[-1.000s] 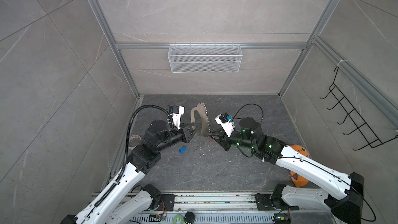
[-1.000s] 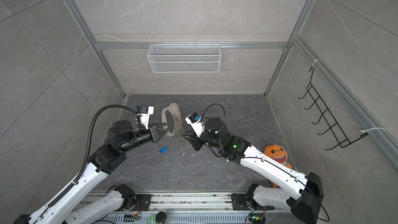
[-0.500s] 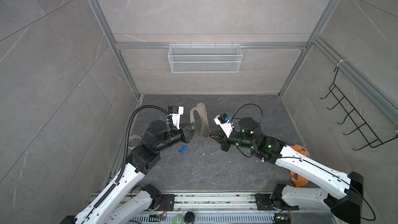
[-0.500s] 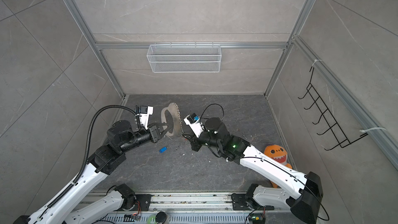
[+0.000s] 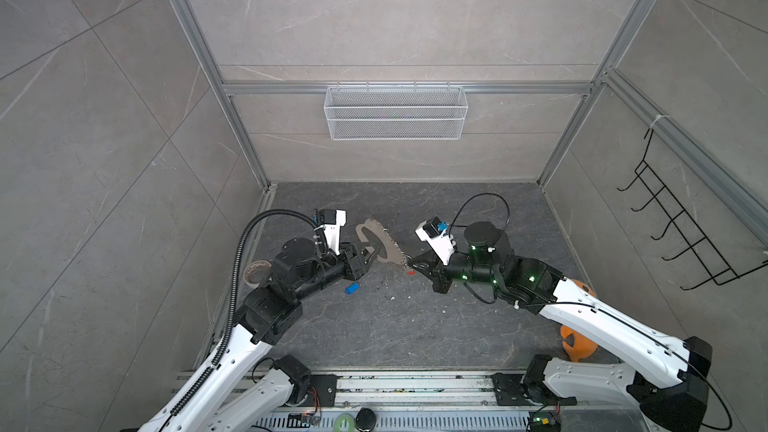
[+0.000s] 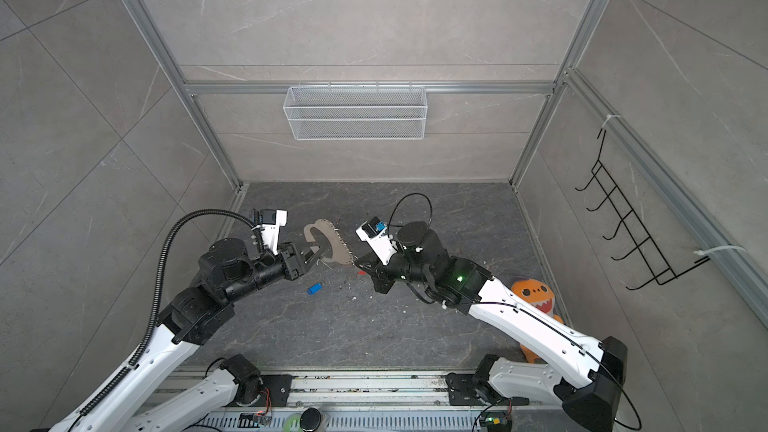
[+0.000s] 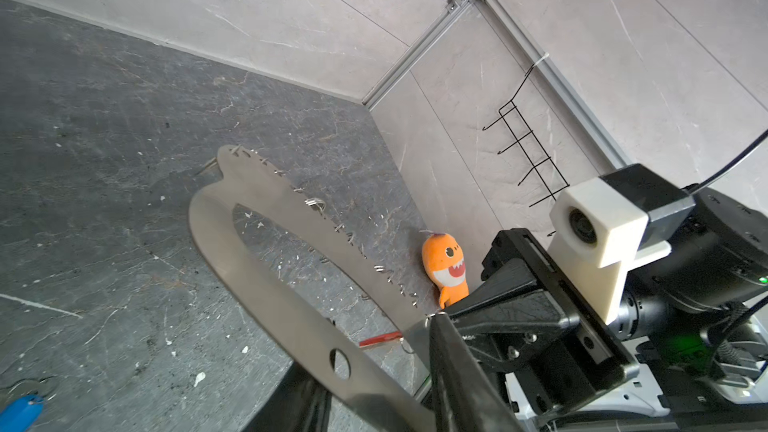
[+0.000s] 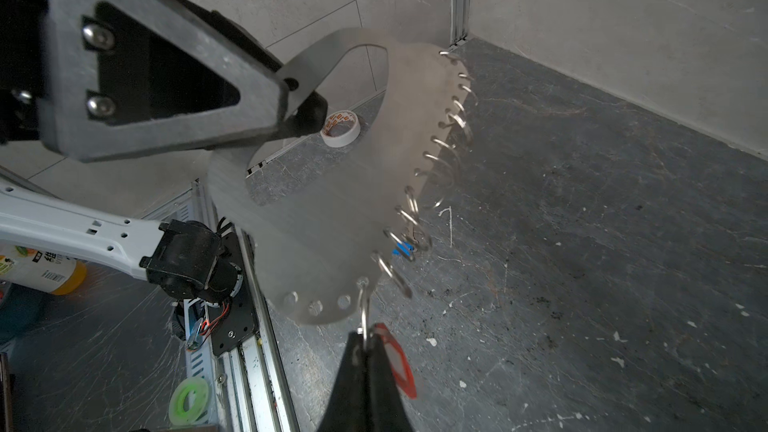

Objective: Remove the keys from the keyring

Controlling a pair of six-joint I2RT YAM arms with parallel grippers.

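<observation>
Right wrist view: my right hand (image 8: 365,340) has just clamped on the keyring (image 8: 324,243); my left hand (image 5: 370,255), at 9 o'clock, has spread apart.

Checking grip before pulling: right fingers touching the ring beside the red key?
Touching. Right wrist view: both fingers pinch that silver ring, hanging from the tag's edge hole.
</observation>
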